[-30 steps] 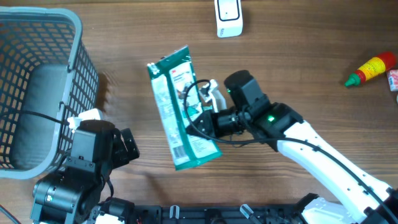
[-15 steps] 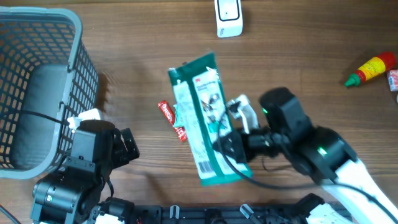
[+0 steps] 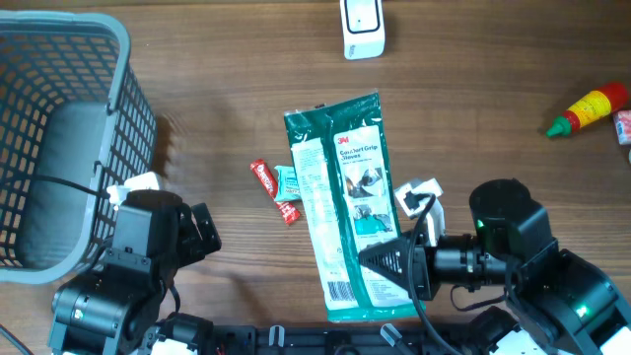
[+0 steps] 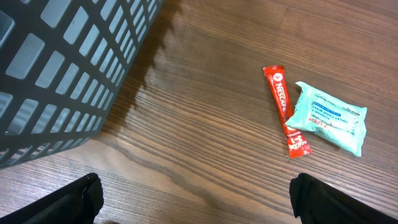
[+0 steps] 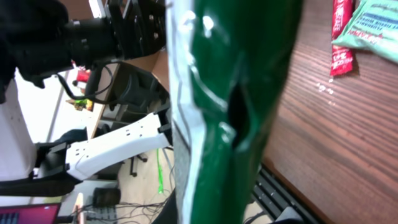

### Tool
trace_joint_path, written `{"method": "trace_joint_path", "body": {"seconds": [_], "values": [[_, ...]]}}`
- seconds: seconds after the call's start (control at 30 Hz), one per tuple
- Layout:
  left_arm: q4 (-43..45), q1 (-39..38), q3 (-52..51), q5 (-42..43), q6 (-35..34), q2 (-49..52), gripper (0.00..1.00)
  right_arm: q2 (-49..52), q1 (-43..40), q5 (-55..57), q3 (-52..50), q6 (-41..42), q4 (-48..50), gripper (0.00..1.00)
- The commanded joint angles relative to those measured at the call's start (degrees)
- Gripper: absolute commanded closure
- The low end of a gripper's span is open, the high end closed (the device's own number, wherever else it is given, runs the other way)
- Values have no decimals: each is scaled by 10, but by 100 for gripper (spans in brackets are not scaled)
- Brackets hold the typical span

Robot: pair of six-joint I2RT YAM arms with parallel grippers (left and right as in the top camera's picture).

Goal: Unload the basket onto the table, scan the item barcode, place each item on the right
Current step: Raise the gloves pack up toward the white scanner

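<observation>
Half done at best: long green plastic glove packet [image 3: 340, 187] clamped in the closed jaws of the right gripper [image 3: 392, 268], raised off the wooden table [image 3: 513, 59]; white box-shaped scanner [image 3: 362, 28] well apart from those jaws, scan apparently pending. Left gripper [image 4: 199, 202] gaping, empty.

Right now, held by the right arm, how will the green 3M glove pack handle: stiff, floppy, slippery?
Likely light and semi-stiff: the right fingers pinch one edge of the green 3M glove pack, yet it looks flat. Its glossy, creased film could slip or buckle.
</observation>
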Motion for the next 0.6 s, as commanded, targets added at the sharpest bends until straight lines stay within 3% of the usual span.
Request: {"method": "trace_joint_path", "body": {"seconds": [0.0,0.57], "values": [[0,3,1,3,9,-1,0,-2,-2,-18,2,12,-9,96],[0,3,1,3,9,-1,0,-2,-2,-18,2,-4,-21,96]]}}
